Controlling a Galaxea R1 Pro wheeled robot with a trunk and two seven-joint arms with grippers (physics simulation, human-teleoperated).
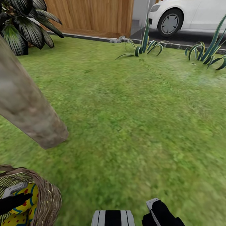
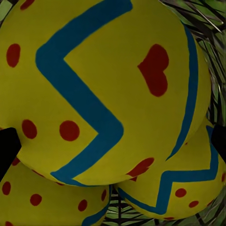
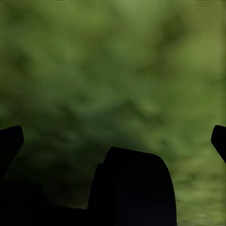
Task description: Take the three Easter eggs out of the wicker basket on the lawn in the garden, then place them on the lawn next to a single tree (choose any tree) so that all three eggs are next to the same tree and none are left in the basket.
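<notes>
Three Easter eggs [image 2: 94, 89], smooth, glossy yellow shells with blue zigzag bands, red dots and red hearts, lie packed together in the wicker basket [image 1: 47, 201]; the left wrist view shows one large egg on top of two lower ones [image 2: 179, 188], with woven cane strands behind. Basket: round, brown, coarse weave, standing on the lawn [image 1: 135, 125] at the head view's lower left corner, near the base of the tree [image 1: 25, 106]. Tree: thick, straight, mottled grey-brown trunk, matte bark, leaning across the left of the head view. Lawn: short, rough green grass, wide. Left gripper [image 2: 113, 141]: black fingers spread, one at each side of the top egg, reaching into the basket; contact with the shell cannot be told. Right gripper [image 3: 117, 136]: dark fingers apart, over blurred grass, holding nothing. Background: wood-panelled wall [image 1: 91, 15], white car [image 1: 188, 15], spiky striped plants [image 1: 144, 44], broad-leaved dark shrub [image 1: 25, 25].
</notes>
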